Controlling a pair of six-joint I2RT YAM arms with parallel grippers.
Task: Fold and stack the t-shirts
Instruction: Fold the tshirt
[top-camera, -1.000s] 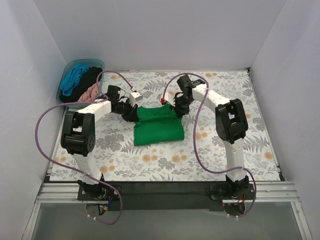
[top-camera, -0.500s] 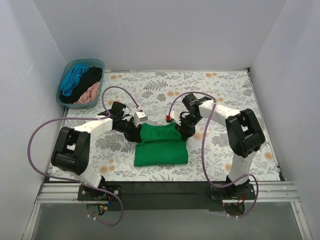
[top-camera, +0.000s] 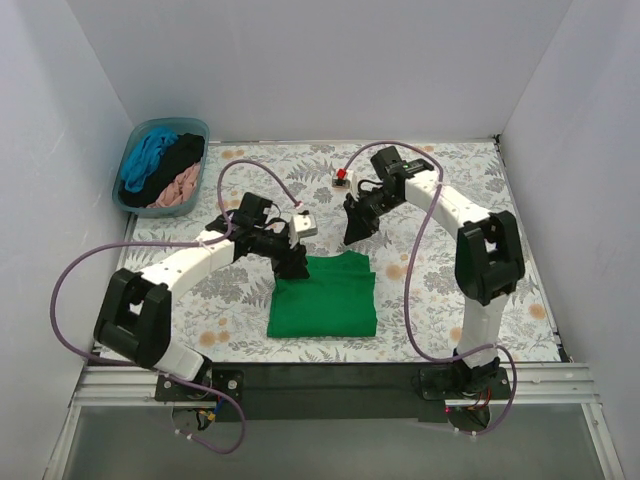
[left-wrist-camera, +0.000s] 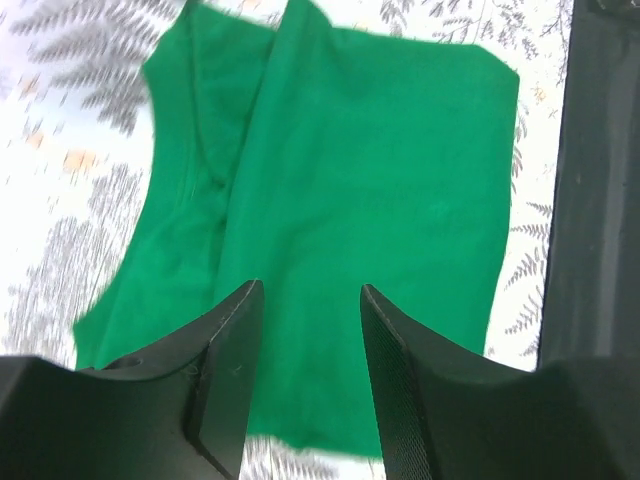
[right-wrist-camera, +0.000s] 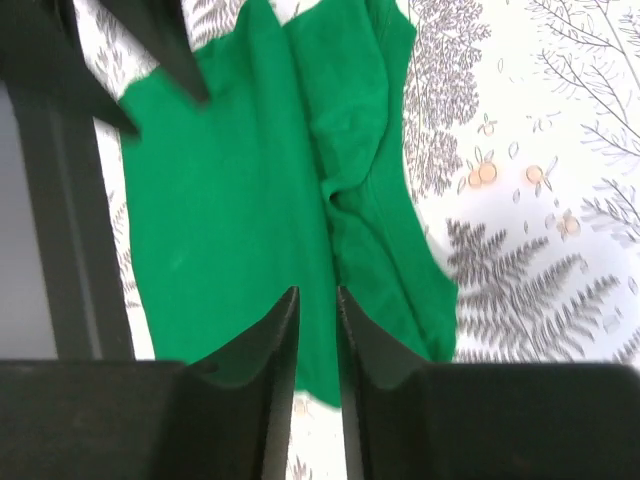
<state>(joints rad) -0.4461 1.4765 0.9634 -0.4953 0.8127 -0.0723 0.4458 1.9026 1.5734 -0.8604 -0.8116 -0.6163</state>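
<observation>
The bright green t-shirt (top-camera: 323, 296) lies folded in a rough rectangle on the tablecloth, near the front middle. It fills the left wrist view (left-wrist-camera: 380, 180) and the right wrist view (right-wrist-camera: 230, 200). My left gripper (top-camera: 294, 266) is open and empty, just above the shirt's far left corner (left-wrist-camera: 307, 292). My right gripper (top-camera: 354, 233) hangs above and behind the shirt's far right corner, its jaws a narrow gap apart with nothing between them (right-wrist-camera: 318, 292). The teal-blue (top-camera: 148, 158), black (top-camera: 180, 150) and dusty pink (top-camera: 178, 187) shirts lie bundled in the tub.
The pale blue tub (top-camera: 167, 123) stands at the far left corner. The floral tablecloth (top-camera: 450, 300) covers the table. White walls close in left, right and back. A black rail (top-camera: 330, 378) runs along the front edge.
Both grippers dragged the whole folded shirt toward the front edge and let go. The shirt now lies flatter and squarer. The right gripper rose and moved back; the left shifted right.
</observation>
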